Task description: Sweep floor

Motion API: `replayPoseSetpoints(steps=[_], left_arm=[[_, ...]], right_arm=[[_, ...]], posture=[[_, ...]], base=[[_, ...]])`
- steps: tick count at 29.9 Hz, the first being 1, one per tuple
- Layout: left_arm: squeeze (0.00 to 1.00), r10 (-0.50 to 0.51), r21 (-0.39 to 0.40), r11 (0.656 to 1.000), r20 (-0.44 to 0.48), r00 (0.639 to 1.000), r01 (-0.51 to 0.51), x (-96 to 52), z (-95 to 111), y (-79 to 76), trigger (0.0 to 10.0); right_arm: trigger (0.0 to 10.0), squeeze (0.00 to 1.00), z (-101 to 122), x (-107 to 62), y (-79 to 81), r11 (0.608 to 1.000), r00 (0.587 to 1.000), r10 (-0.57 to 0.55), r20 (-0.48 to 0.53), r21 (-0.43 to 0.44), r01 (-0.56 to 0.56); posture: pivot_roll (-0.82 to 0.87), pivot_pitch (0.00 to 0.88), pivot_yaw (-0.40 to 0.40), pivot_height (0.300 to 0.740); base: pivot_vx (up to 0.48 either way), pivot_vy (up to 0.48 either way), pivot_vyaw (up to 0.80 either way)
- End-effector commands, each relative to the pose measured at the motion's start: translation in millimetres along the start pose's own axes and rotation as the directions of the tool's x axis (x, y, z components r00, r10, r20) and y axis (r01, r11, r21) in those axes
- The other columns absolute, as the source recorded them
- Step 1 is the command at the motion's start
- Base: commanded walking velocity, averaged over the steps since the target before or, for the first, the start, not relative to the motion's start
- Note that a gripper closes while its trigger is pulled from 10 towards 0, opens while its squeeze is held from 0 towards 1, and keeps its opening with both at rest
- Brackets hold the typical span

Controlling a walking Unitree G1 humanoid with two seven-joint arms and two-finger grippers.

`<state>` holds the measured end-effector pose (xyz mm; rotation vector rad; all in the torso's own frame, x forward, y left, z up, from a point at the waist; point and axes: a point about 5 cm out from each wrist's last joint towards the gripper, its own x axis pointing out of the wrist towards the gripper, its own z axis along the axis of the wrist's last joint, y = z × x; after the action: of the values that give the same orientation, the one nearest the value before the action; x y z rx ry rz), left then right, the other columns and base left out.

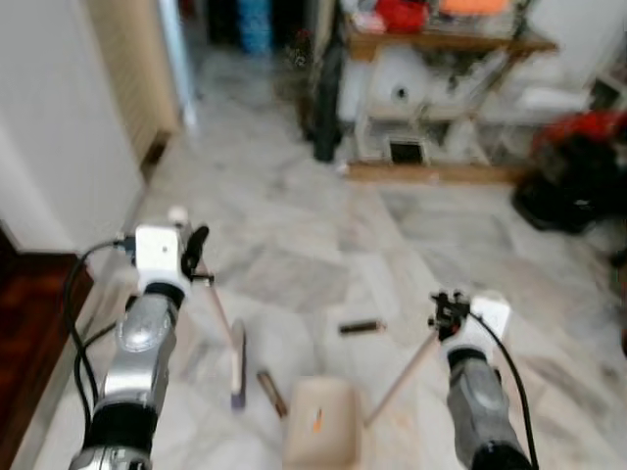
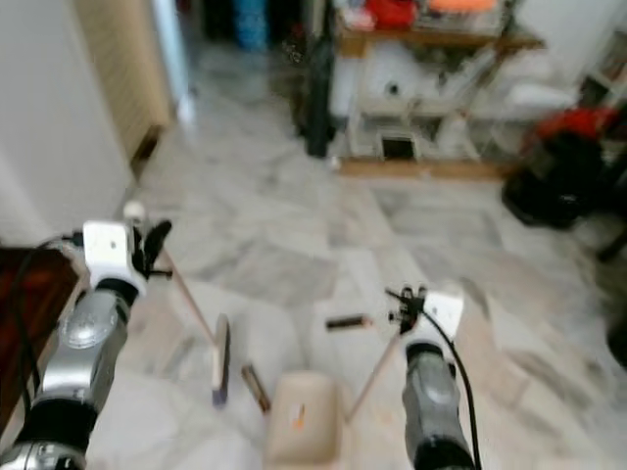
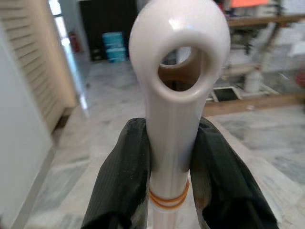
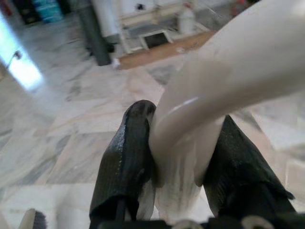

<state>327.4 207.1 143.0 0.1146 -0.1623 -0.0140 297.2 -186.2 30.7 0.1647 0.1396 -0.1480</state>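
**Inspector:** Start with the largest item.

**Assistant:** The grey-veined white marble floor [image 1: 294, 245] runs from the robot out to a cluttered wooden shelf unit [image 1: 441, 108] at the far side. A white wall [image 1: 59, 147] stands on the left.

**Inspector:** The sweeping tools?

**Assistant:** A beige plastic dustpan [image 1: 321, 423] rests on the floor between the two arms, with a small orange scrap in its tray. Its long handle slants up to the right. The cream long-handled broom [image 1: 235, 357] stands just left of the pan, head on the floor.

**Inspector:** The hands?

**Assistant:** The left hand [image 3: 167, 181] is clamped on the broom handle just below its ringed top. The right hand [image 4: 183, 157] grips the dustpan handle's upper end.

**Inspector:** Debris?

**Assistant:** A small dark stick-shaped piece [image 1: 360, 327] lies beyond the pan; a brown piece [image 1: 271, 392] lies beside its left edge.
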Motion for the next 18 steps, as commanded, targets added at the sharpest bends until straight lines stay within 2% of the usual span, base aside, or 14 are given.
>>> replayPoseSetpoints(steps=[1, 2, 15, 18], left_arm=[[0.0, -0.022, -0.005, 1.0, 0.069, 0.997, 0.023, 4.9, 13.1, -7.2, 10.0], [0.0, -0.023, -0.005, 1.0, 0.069, 0.997, 0.023, 4.8, 13.1, -7.2, 10.0], [0.0, -0.024, -0.004, 1.0, 0.073, 0.997, 0.025, 2.7, 13.0, -6.0, 10.0], [0.0, -0.04, -0.01, 0.999, 0.071, 0.997, 0.041, 2.5, 12.9, -7.5, 10.0]], right_arm=[[10.0, 0.0, 8.2, 2.6, -8.0, 1.0, 0.999, -0.022, 0.034, -0.001, 0.023], [10.0, 0.0, 8.5, 2.6, -8.1, 1.0, 0.999, -0.024, 0.037, 0.0, 0.024], [10.0, 0.0, 7.9, 1.7, -12.1, 0.998, 0.999, -0.038, 0.039, -0.038, 0.04], [10.0, 0.0, 7.8, 2.0, -13.7, 0.996, 0.999, -0.032, 0.034, -0.082, 0.035]], posture=[[0.01, 0.0, -0.003, 0.74], [0.01, 0.0, -0.003, 0.74], [0.01, 0.0, -0.002, 0.74], [0.02, 0.0, -0.001, 0.74]], base=[[0.341, 0.0, -0.77], [0.341, 0.0, -0.77], [0.338, 0.0, 0.0], [0.0, 0.0, 0.0]])
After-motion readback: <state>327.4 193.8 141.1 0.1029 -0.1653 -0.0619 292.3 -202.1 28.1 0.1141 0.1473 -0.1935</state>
